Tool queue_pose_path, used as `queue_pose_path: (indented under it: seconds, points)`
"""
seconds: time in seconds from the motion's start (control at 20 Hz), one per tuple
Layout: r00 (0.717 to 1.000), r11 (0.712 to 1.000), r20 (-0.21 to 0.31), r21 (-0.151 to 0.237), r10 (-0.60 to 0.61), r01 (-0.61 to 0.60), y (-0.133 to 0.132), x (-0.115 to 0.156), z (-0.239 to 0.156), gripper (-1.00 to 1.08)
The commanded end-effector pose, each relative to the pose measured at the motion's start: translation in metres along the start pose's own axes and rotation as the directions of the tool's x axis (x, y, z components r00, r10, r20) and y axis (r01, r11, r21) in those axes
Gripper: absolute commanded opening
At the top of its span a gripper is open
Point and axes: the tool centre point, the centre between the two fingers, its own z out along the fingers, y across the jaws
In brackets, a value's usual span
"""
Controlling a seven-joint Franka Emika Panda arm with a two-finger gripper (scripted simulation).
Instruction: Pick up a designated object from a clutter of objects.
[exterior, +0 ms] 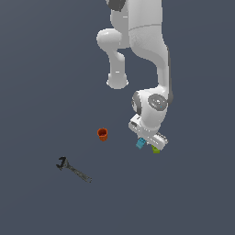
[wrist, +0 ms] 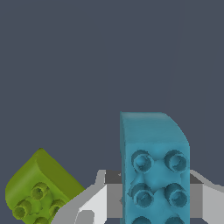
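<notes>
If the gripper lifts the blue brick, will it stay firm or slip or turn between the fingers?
The blue brick looks like a stiff block with flat sides, so it should probably not bend. Its smooth faces may slip a little if the fingers close weakly. It appears small, about the size of the orange cup, so it is likely light. Rolling seems unlikely.
</notes>
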Motion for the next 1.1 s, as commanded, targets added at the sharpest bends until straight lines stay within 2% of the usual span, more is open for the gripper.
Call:
queue_pose_path:
  seconds: [0.0,0.55,1.05]
  points:
    - [1.000,1.000,0.000,0.000,0.000,0.000,0.000,0.000,0.000,-1.00]
    - [1.000,1.000,0.000,-0.001,0.000,0.000,0.010,0.005,-0.028,-1.00]
    - [1.000,1.000,0.001,-0.001,0.000,0.000,0.036,0.017,-0.106,-1.00]
